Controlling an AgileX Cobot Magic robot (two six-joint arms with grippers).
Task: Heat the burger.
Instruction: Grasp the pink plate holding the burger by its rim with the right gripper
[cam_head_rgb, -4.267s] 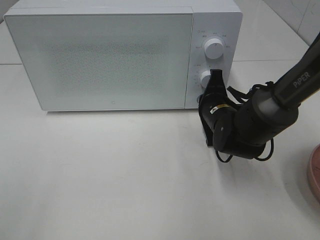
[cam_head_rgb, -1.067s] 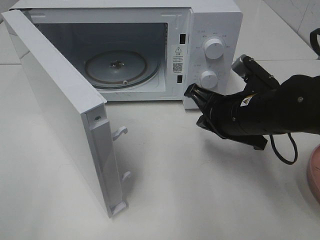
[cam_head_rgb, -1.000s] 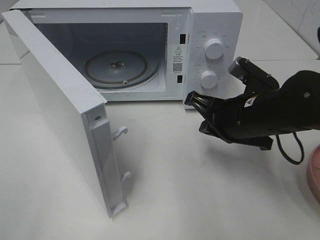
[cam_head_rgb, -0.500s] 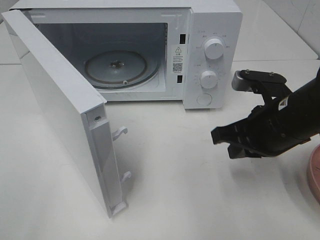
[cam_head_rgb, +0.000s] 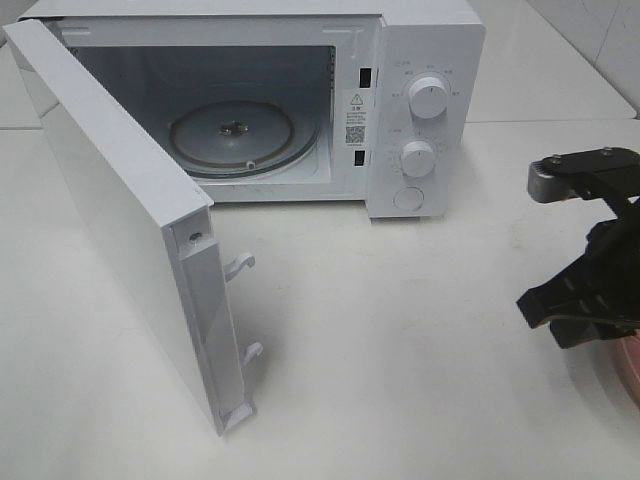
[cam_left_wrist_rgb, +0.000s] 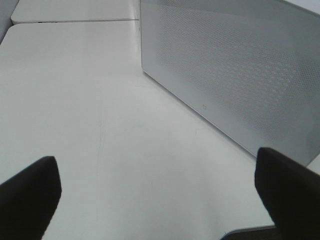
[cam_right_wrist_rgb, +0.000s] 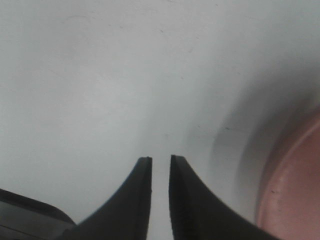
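Table (cam_head_rgb: 400, 380) first: open white surface in front of the oven, so there's room to carry sth across.

Microwave (cam_head_rgb: 430, 40) sits at the back. Its door (cam_head_rgb: 110, 220) stands wide out toward the left side, prob. so the cavity is reachable from the front and right. The turntable (cam_head_rgb: 235, 135) inside has nothing on it, so by my read nothing is loaded yet and heating hasn't started.

Only a sliver of the pink plate (cam_head_rgb: 633, 375) shows, at the right edge of the high cam.

Burger: not in any view. I'd guess it's on that plate, out of frame, but I can't confirm.

Right gripper (cam_right_wrist_rgb: 160, 162) hangs low over the table just beside the plate rim. Its jaws are a narrow slit apart w/ nothing between them. The position makes sense if the plate side is the next pickup, and the jaws would need to spread a lot more for a bun.

Left gripper (cam_left_wrist_rgb: 160, 200) is out of the high cam. Its wrist cam shows the fingers spread wide and empty, low over the table and facing the door's outer face. It looks parked clear of the door, leaving the job to the right arm.
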